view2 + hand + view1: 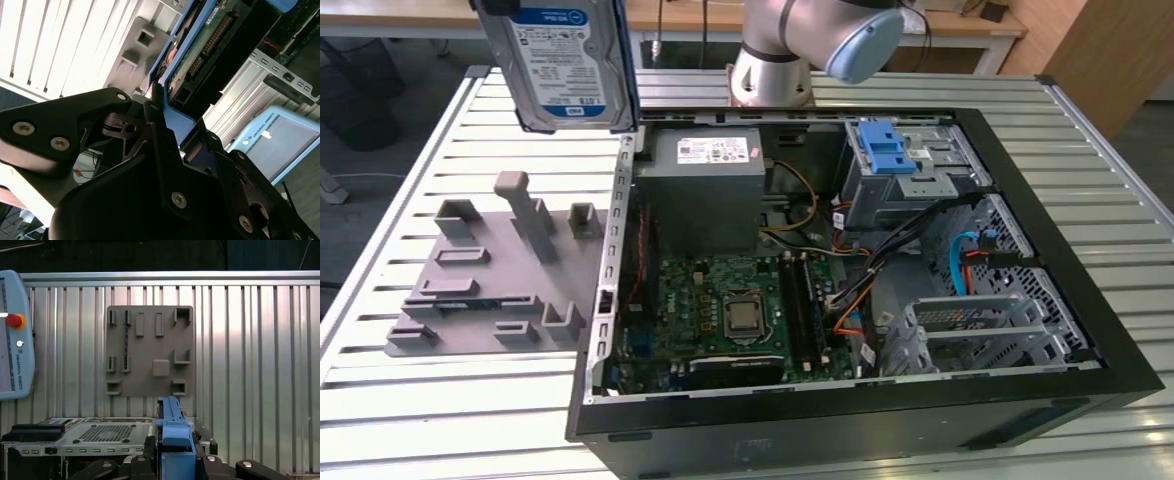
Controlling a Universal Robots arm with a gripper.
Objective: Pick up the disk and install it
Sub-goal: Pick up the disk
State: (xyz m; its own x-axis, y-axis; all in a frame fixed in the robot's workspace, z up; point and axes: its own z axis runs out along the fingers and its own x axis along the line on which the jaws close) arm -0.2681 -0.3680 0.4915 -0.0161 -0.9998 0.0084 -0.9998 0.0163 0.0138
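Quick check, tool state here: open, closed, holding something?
Tool: closed on the disk, clamping it by its blue-framed edge.

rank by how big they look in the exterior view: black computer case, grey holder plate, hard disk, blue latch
1. open black metal computer case
2. flat grey plastic holder plate
3. silver blue-framed disk, raised and likely nearer the camera, so its place is unsure
4. blue plastic latch
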